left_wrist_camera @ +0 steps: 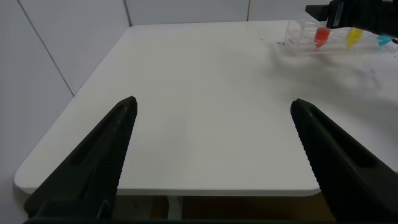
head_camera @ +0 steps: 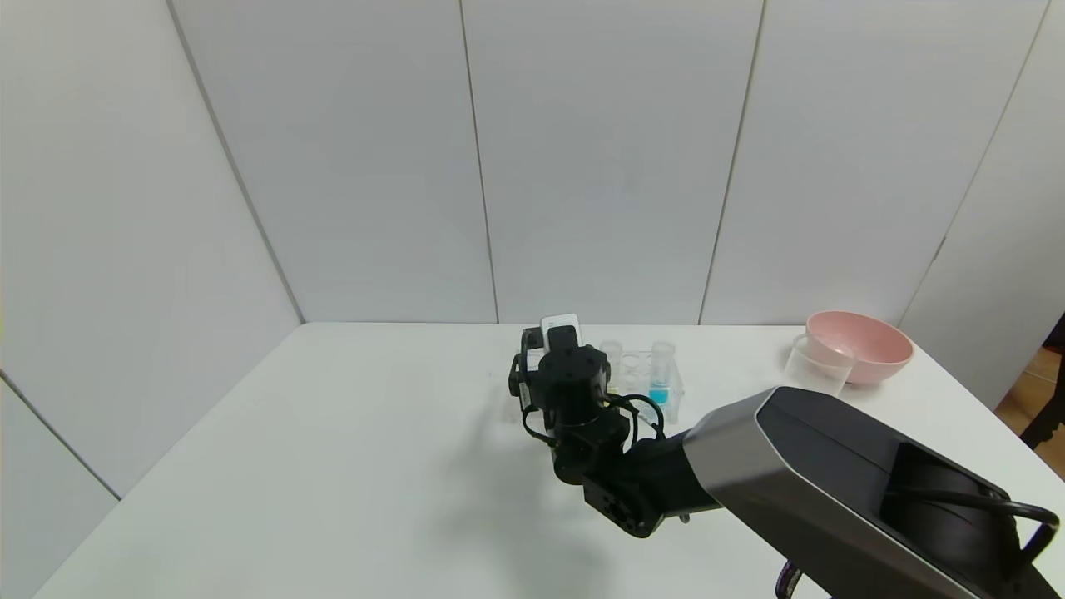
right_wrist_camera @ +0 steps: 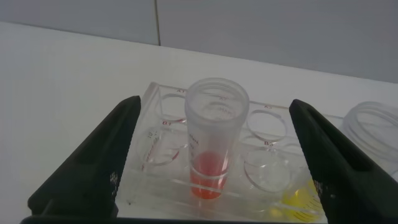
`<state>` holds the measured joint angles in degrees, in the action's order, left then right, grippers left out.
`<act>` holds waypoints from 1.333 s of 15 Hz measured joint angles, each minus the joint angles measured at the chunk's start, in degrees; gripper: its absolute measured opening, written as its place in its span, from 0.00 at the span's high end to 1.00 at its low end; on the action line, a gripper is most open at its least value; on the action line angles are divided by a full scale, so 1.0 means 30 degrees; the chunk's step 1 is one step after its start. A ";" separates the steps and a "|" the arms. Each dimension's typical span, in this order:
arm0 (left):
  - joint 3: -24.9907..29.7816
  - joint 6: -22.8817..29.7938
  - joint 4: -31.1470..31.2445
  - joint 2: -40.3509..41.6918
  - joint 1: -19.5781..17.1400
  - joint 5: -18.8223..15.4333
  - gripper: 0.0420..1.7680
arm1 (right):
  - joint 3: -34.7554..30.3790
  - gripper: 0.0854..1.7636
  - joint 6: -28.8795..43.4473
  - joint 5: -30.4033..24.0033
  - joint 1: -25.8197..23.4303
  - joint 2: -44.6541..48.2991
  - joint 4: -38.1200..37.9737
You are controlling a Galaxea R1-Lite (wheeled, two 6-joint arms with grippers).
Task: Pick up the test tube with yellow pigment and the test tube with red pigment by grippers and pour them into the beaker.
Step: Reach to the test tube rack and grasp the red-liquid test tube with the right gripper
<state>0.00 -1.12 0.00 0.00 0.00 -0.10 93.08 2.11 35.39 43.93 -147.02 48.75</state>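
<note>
Two black fingers of the right gripper (right_wrist_camera: 211,165) stand wide apart, one on each side of the test tube with red pigment (right_wrist_camera: 211,140). They are open all the way and hold nothing. From the right wrist camera a gap shows between each finger and the tube, so they do not seem to touch it.

The red tube stands straight up in the clear tube rack (right_wrist_camera: 163,115). Its long side runs up and down. Its open, ridged top points up and its round bottom, with a little red-orange liquid, points down. It sits in a hole near the end of the rack.

The test tube with yellow pigment (right_wrist_camera: 303,198) is in the same rack, next to the red one. Only part of it shows, so I cannot tell if it stands fully straight. In the left wrist view the order in the rack is red, yellow (left_wrist_camera: 353,38), then the blue tube (left_wrist_camera: 384,41).

The rack sits near the middle of the white table (head_camera: 333,433), toward the back wall. The beaker (head_camera: 819,364) stands far off to the right, touching or just in front of the pink bowl (head_camera: 865,343).

The left gripper (left_wrist_camera: 211,155) hangs in front of the near edge of the table, well away from the rack. Its fingers are spread wide and hold nothing.
</note>
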 joint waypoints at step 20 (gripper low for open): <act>0.0000 0.0000 0.0000 0.0000 0.0000 0.0000 0.00 | 0.0699 0.74 -0.0041 0.0000 -0.0268 -0.0735 0.0061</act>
<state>0.00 -1.12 0.00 0.00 0.00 -0.10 95.17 1.99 35.39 43.13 -149.23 48.93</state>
